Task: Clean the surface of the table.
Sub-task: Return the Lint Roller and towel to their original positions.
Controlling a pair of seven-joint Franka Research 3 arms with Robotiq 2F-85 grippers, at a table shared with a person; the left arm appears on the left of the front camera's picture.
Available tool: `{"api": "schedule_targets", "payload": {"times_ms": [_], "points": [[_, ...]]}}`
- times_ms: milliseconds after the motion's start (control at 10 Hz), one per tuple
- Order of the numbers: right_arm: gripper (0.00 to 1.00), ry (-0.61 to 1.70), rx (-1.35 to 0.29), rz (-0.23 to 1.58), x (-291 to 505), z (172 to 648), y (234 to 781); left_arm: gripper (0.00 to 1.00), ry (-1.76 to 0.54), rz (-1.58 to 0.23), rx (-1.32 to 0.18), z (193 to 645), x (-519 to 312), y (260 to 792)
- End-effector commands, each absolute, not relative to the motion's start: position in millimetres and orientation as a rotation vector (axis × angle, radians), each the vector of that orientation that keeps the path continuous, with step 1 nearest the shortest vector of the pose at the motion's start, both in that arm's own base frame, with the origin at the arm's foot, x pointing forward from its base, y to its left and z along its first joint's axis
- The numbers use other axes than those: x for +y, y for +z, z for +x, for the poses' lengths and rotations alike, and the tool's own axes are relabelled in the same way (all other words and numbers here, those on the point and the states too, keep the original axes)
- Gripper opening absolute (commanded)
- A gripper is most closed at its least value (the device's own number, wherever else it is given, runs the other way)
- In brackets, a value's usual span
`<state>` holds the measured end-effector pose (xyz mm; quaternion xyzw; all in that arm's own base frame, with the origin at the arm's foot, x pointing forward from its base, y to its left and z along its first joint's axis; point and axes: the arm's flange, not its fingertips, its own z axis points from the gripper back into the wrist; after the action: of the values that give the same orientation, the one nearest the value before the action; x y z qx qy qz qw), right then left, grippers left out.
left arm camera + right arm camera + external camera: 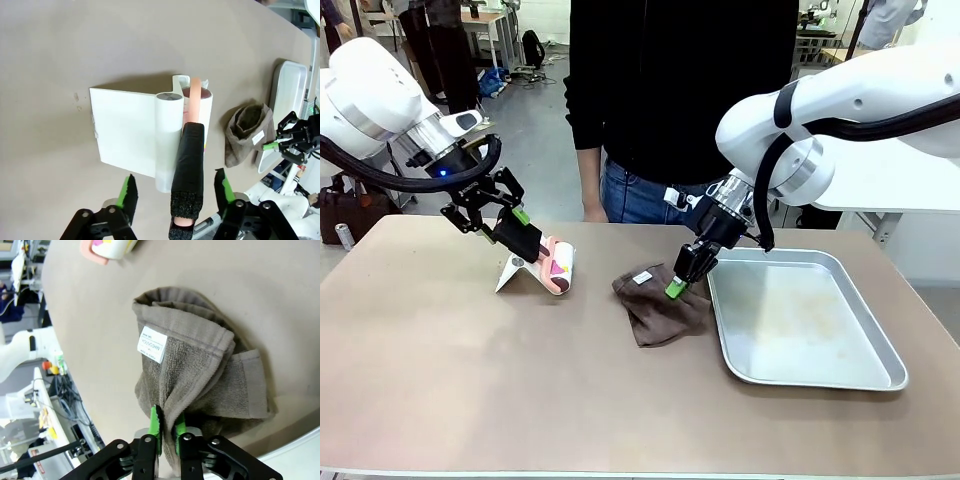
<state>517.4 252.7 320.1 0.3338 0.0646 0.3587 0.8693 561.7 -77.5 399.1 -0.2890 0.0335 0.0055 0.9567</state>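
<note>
Now the cloth is being released.
The right gripper (167,427) is opening around a fold of the brown cloth (660,305), which lies on the table (470,380) just beside the metal tray (820,375). The left gripper (175,192) stands released around the lint roller's black handle (187,165). To wipe well, it should press the cloth flat and drag slowly, away from the tray.

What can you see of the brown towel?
The towel is grey-brown terry cloth, crumpled and folded over itself, with a hemmed band and a small white printed label. It lies on the table beside the near-left edge of the metal tray, one edge against or slightly over the tray's rim. The right gripper is releasing a raised fold of it from between its green pads. The lint roller lies apart to its left.
</note>
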Motion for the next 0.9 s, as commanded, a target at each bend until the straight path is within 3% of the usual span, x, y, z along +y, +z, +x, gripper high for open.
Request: {"api": "schedule_targets", "payload": {"times_ms": [0,100,200,800], "points": [[1.0,0.779,0.137,0.736,252.3,517.3,320.7,1.0,-0.002,-0.586,0.047,556.7,-72.9,404.1],[0.67,0.78,0.13,0.735,252.1,517.2,320.8,1.0,-0.001,-0.59,0.042,557.1,-71.8,406.3],[1.0,0.776,0.122,0.728,251.0,516.9,321.0,1.0,0.002,-0.601,0.04,557.4,-69.7,410.1],[1.0,0.617,-0.172,0.749,166.9,508.9,386.7,1.0,0.02,-0.747,-0.096,536.4,-4.7,494.4]]}}
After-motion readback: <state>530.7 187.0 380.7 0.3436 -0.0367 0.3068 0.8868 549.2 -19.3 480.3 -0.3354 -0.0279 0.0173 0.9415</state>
